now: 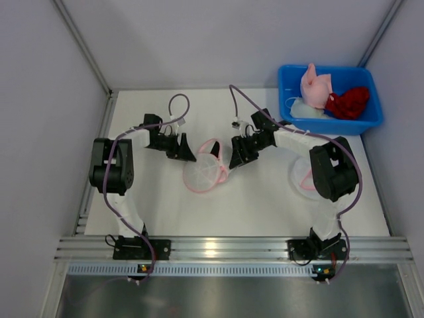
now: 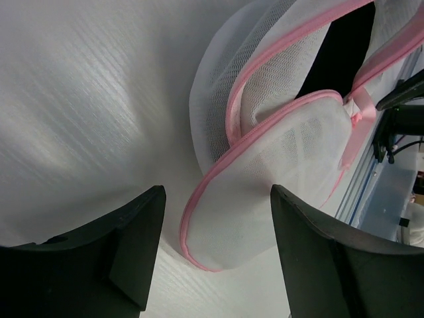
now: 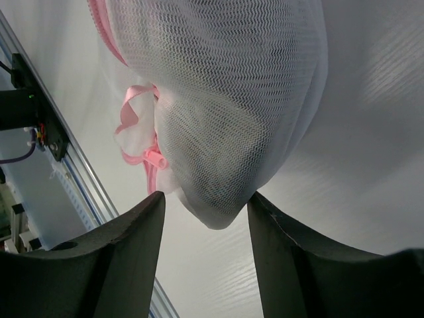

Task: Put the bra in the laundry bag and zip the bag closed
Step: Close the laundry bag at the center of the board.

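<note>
A white mesh laundry bag (image 1: 204, 172) with pink zip trim lies mid-table, its flap partly lifted. My left gripper (image 1: 187, 154) is open at the bag's left edge; in the left wrist view the bag's pink-trimmed rim (image 2: 218, 218) lies between the spread fingers (image 2: 132, 245), unclamped. My right gripper (image 1: 236, 159) is open at the bag's right edge; the bag's mesh tip (image 3: 218, 192) sits between its fingers (image 3: 298, 258). A pink bra (image 1: 315, 85) lies in the blue bin (image 1: 371, 122) at the back right. I cannot tell what is inside the bag.
The bin also holds a red garment (image 1: 349, 101) and a white item (image 1: 303, 107). A second white and pink mesh bag (image 1: 299, 177) lies under the right arm. Grey walls close the left, back and right sides.
</note>
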`<state>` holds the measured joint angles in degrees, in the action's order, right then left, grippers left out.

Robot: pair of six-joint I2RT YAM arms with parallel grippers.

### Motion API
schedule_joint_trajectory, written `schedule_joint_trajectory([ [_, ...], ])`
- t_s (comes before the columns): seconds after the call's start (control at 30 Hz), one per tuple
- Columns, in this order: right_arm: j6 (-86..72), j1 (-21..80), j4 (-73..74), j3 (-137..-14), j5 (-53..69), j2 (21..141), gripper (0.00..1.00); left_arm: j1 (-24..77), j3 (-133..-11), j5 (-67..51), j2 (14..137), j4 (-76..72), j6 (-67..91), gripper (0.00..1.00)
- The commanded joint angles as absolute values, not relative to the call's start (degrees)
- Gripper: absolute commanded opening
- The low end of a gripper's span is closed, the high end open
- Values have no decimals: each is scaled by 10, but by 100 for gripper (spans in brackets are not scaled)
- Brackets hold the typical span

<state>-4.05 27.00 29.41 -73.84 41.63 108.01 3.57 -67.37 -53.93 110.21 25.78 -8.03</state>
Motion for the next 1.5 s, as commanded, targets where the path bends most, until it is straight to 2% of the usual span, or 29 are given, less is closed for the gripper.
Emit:
schedule_joint_trajectory([
  [0.0, -30, 278, 279, -738, 422, 1075, 54, 31, -679, -612, 1107, 272, -117, 71],
  [0.1, -34, 279, 276, -736, 425, 1077, 54, 27, -670, -629, 1104, 272, -118, 70],
  [0.2, -35, 279, 275, -735, 425, 1075, 54, 23, -665, -644, 1100, 272, -118, 63],
  [0.3, -40, 280, 274, -735, 427, 1073, 54, 18, -668, -651, 1094, 277, -115, 45],
  [0.33, -40, 280, 274, -734, 428, 1071, 54, 16, -670, -653, 1094, 280, -112, 32],
  [0.43, -41, 281, 277, -734, 431, 1062, 54, 12, -687, -662, 1097, 329, -132, 17],
  [0.47, -41, 281, 279, -735, 432, 1059, 54, 12, -702, -666, 1102, 345, -141, 8],
  [0.53, -40, 280, 286, -737, 432, 1048, 55, 11, -726, -686, 1108, 385, -173, 0],
  [0.67, -27, 276, 299, -750, 432, 1023, 59, 11, -753, -735, 1117, 488, -221, 0],
  [0.77, -24, 272, 305, -764, 433, 1004, 63, 11, -751, -766, 1102, 491, -210, 0],
  [1.13, -69, 273, 281, -795, 471, 999, 66, 11, -763, -839, 1066, 492, -127, 0],
  [1.27, -76, 278, 273, -789, 479, 1020, 71, 11, -772, -862, 1066, 492, -107, 0],
  [1.33, -90, 278, 256, -784, 487, 1032, 79, 11, -773, -878, 1069, 492, -95, 0],
  [1.47, -100, 277, 228, -789, 500, 1047, 84, 19, -777, -884, 1071, 491, -87, 0],
])
